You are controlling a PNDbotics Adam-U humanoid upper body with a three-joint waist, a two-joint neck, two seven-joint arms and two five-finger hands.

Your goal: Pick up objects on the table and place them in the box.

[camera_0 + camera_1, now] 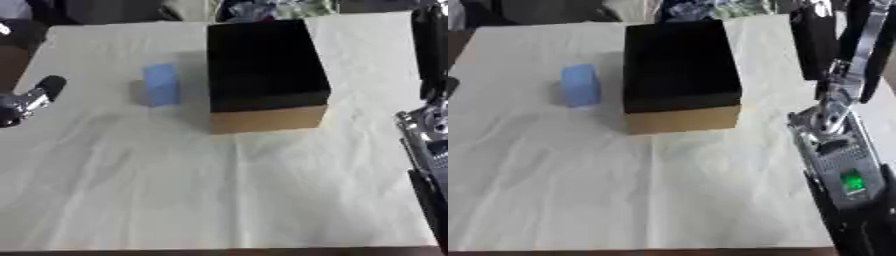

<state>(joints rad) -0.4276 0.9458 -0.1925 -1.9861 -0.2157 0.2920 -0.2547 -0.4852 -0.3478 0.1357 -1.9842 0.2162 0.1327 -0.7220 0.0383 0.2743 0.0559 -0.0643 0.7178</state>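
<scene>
An open box (262,65) with a black inside and a tan cardboard front stands at the table's middle back. A light blue block-shaped object (160,85) stands on the cloth just left of it, a small gap apart. My left hand (31,100) shows only as a black tip and a silver part at the left edge, well left of the blue object and holding nothing I can see. My right arm (833,130) reaches up the right side, right of the box. Its black lower end (855,230) is cut off at the bottom right corner.
A creased cream cloth (219,190) covers the table, with its front edge at the bottom of the view. Dark clutter and patterned items (271,9) lie beyond the far edge behind the box.
</scene>
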